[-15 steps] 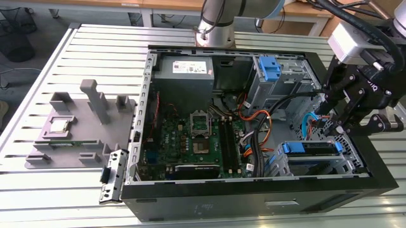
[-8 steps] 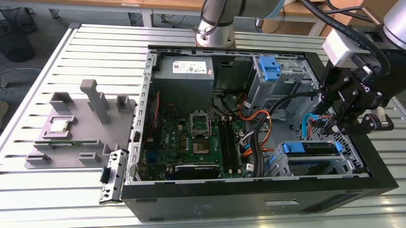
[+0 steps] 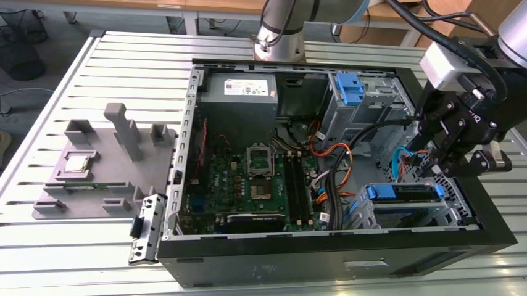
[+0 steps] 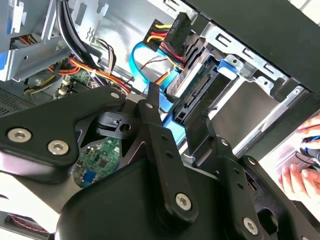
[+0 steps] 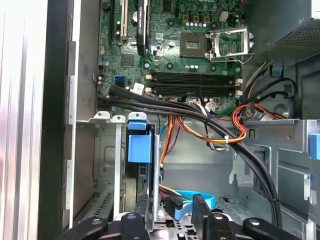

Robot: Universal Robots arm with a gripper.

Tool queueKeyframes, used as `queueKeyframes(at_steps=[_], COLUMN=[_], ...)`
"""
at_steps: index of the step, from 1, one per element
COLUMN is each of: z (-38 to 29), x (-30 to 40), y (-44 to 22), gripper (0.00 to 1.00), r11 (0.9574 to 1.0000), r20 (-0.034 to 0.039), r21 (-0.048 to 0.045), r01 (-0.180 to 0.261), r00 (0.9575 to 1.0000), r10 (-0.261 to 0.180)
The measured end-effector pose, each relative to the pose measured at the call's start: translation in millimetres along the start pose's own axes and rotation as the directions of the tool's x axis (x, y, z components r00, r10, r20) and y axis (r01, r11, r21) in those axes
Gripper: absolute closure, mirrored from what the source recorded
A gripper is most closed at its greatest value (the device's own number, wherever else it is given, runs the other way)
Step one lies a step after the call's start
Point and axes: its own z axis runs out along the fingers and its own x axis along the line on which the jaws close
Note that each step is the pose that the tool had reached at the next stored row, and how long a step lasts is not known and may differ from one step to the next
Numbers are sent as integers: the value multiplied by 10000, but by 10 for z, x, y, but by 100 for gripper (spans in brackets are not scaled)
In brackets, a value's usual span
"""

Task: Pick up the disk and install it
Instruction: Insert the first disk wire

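Slatted metal table: bare slats run along every side of the load.

Open black PC case, side panel off, sits on the exterior view's right half. Its raised rim walls in the interior on all four edges.

Robot arm rises behind the case at 12 o'clock.

Motherboard covers the floor from centre to 8 o'clock. Grey power supply is at 11 o'clock.

Grey fixture block lies outside the case at 9 o'clock, close beside it.

Metal drive cage fills the 4 o'clock corner, tight against the rim.

Gripper hangs over the case's 3 o'clock edge, above the cage. In the second wrist view the gripper has its fingers spread and pinches nothing I can make out.

The disk stands on edge in the cage, blue end tab uppermost. In the first wrist view the disk has cage plates close on either flank.

Lone blue bracket is in the bay at 1 o'clock.

Orange and black cables cross between board and cage, narrowing the open floor.

A person's hand is outside the case wall.

Small square chip rests on the fixture.
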Motion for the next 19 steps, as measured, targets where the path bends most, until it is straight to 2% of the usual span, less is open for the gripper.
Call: queueKeyframes(at_steps=[8, 19], z=[13, 23], x=[10, 14], y=[-19, -19], gripper=[52, 52], r11=[10000, 10000], r20=[-28, -26], r21=[-1, -1], r01=[-2, -2], r00=[10000, 10000], r10=[2, 2])
